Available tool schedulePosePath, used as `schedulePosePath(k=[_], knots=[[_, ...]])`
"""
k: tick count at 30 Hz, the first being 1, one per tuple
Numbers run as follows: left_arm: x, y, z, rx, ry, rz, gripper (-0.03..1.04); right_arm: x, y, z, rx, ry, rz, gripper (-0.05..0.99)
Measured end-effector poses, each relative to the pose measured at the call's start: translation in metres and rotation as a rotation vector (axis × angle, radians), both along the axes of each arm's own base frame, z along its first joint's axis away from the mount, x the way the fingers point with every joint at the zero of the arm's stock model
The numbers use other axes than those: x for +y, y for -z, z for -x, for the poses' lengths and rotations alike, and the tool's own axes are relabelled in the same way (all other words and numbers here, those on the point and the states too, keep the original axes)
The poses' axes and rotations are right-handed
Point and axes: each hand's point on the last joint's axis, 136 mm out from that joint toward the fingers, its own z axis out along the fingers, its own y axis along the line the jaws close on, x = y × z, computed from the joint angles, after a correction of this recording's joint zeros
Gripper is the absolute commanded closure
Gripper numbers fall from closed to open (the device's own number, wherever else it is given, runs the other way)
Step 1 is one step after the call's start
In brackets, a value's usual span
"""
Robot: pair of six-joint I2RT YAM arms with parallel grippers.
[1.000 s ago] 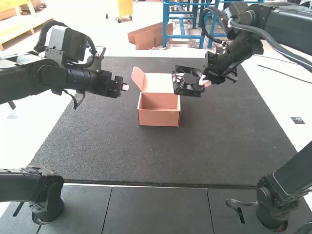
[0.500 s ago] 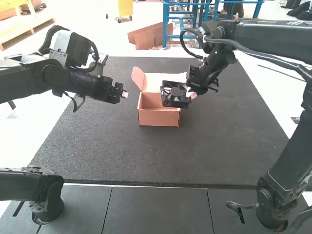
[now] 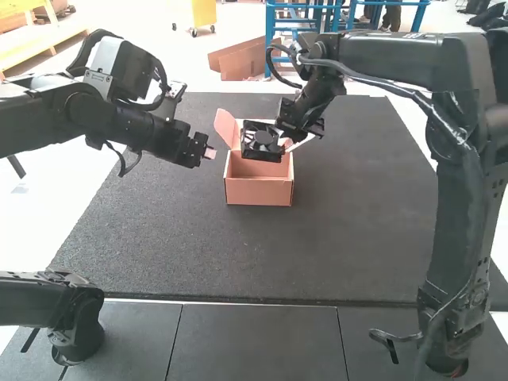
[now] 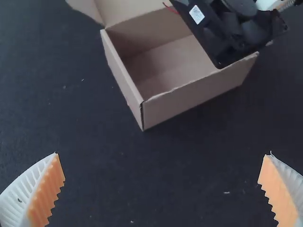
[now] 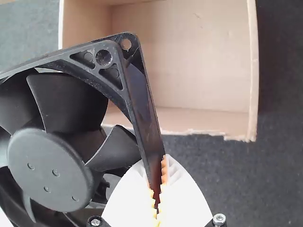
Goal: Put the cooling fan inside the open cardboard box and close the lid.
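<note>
Black cooling fan | white label illegible | in right gripper | above cardboard box

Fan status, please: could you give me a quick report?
Right gripper shut on fan, held tilted above open box. Left gripper open, beside box. Lid up, fan and right gripper in the way.

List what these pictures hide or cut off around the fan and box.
1. Cooling fan: right wrist view, the picture's edge cuts off much of it.
2. Cardboard box, inside: high view, the fan covers part of it.
3. Box lid: left wrist view, cut off at the edge.
</note>
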Motion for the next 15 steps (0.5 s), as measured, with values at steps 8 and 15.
schedulePosePath(k=[8,15], knots=[[-0.002,-0.001,0.0,-0.007,0.005,0.003,0.04,0.01,0.019,-0.018,0.016,0.006,0.02,0.95],[-0.002,-0.001,0.0,-0.007,0.005,0.003,0.04,0.011,0.038,-0.031,0.021,0.015,0.062,0.95]])
